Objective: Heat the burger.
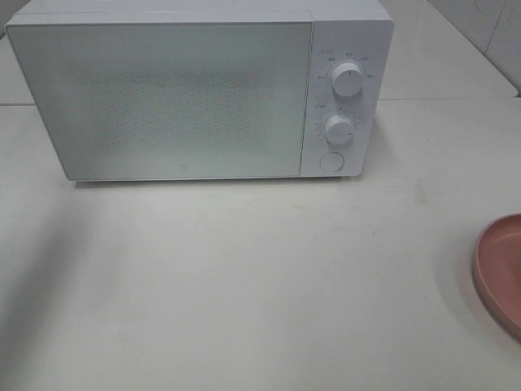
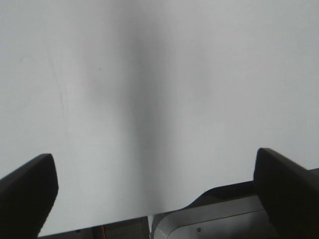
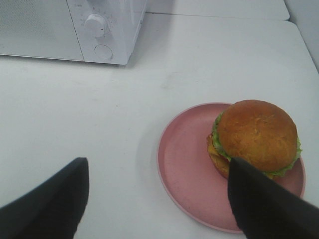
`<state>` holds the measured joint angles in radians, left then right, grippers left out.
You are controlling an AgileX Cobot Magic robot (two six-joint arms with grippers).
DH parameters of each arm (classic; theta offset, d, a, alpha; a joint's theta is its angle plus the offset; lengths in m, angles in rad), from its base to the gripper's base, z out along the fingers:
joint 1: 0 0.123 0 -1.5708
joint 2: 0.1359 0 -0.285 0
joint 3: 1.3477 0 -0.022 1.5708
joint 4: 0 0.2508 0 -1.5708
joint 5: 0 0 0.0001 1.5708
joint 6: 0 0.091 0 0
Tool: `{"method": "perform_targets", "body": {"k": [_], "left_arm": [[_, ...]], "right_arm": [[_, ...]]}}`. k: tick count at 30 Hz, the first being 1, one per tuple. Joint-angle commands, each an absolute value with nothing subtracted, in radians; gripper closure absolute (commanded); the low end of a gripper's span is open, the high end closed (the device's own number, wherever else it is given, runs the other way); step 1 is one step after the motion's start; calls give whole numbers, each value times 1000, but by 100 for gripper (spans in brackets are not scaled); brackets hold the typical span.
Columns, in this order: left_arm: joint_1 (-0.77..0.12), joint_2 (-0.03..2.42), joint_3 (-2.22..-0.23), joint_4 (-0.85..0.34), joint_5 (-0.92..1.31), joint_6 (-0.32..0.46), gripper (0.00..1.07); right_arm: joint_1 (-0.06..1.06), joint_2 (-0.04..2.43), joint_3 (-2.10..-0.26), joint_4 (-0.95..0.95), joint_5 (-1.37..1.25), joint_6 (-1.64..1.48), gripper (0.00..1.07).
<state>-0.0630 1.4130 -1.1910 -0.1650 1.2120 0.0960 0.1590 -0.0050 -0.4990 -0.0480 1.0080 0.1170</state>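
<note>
The burger (image 3: 256, 134), with a golden-brown bun and green lettuce, sits on a pink plate (image 3: 189, 174) in the right wrist view. In the exterior high view only the plate's edge (image 1: 498, 273) shows at the right border and the burger is out of view. The white microwave (image 1: 195, 90) stands at the back with its door shut; it also shows in the right wrist view (image 3: 75, 27). My right gripper (image 3: 157, 199) is open and empty, above and short of the plate. My left gripper (image 2: 159, 194) is open and empty over bare table. Neither gripper shows in the exterior high view.
The microwave has two knobs (image 1: 348, 78) and a round door button (image 1: 331, 161) on its right panel. The white table (image 1: 244, 277) spreads in front of it. A tiled wall edge (image 1: 488, 32) is at the back right.
</note>
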Motion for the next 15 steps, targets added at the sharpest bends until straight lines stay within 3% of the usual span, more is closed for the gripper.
{"method": "perform_targets", "body": {"k": [1,9,15], "left_arm": [[-36,1352,-1118,-166,1239,99,4],[1,1113,-845,-130,1160,87,4],[1,1021,-753,-130,1160,85,4]], "right_arm": [[154,-31,-497,-49,995,113,32],[154,-31,-497,-49,995,113,32],[154,-31,-497,-49,995,113,32]]}}
